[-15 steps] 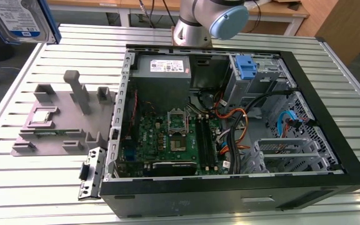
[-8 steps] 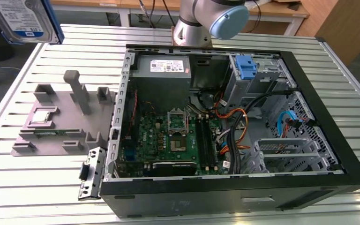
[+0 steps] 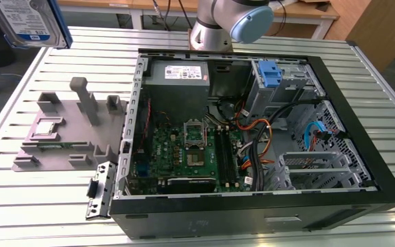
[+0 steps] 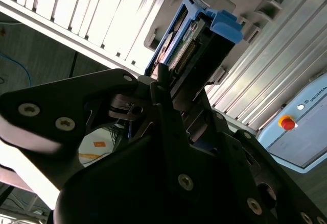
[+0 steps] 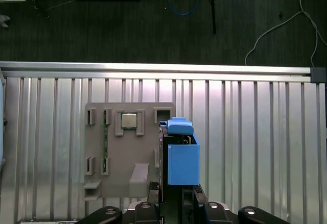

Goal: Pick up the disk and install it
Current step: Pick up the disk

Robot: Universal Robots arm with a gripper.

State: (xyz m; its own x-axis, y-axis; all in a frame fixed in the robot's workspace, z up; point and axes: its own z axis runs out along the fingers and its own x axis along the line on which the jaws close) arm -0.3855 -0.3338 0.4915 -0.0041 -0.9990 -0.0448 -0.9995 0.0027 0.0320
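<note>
I see the pincer [image 5: 176,197] closed on the disk [image 5: 183,158], jaws clamped against its two faces. In both wrist views the disk's blue rails project past the fingertips. The disk is held on edge, clear of the worktop [image 5: 255,132]. Below the pincer and slightly to one side, the grey fixture [image 5: 122,152] lies flat on the worktop, with a square chip [image 5: 127,120] seated in it. In the exterior view the disk [image 3: 29,20] hangs high above the worktop. The open computer case [image 3: 252,128] lies well apart from the pincer, beyond the fixture.
</note>
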